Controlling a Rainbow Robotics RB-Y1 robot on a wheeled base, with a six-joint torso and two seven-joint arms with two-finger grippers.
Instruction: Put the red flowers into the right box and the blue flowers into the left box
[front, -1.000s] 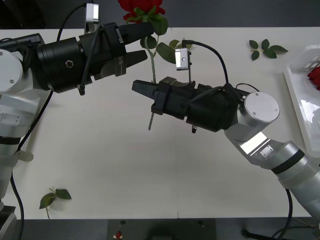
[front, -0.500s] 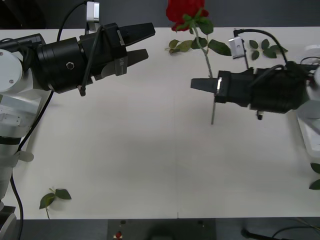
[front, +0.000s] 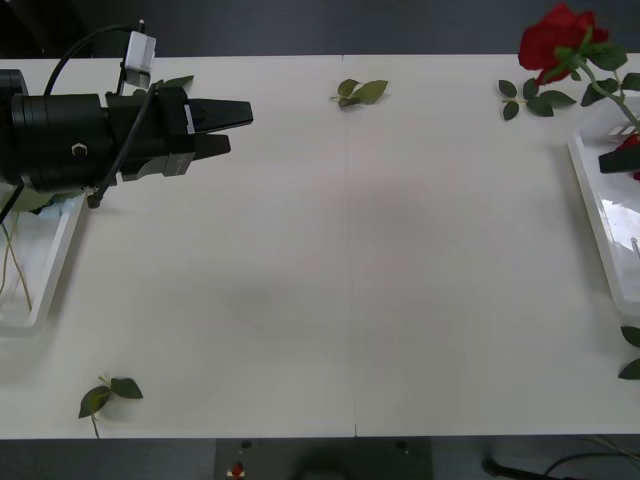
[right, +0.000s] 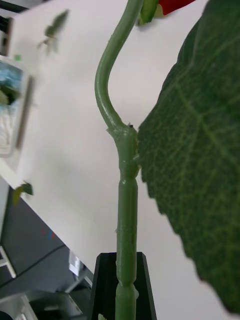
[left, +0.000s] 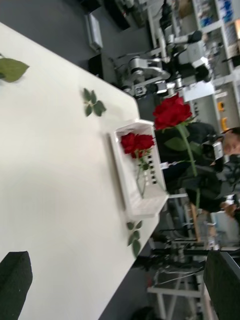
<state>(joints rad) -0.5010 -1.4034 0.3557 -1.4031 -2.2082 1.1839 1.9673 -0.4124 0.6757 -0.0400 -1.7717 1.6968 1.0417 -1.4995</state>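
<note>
Our right end effector (right: 120, 280) pinches the red rose (front: 560, 38) by its thin stiff stem, above the right box (front: 600, 215). It looks light. Our left end effector (front: 228, 128) waits, spread, over the tabletop (front: 340, 260).

You have the right box (front: 600, 215) at the table's (front: 340, 260) right edge and the left box (front: 45, 270) at its left edge, well apart. The right gripper (front: 618, 160) holds a rose (front: 557, 38) at a slant above the right box, where other roses (left: 136, 143) lie. The left gripper (front: 232, 128) hangs beside the left box, over the table.
</note>
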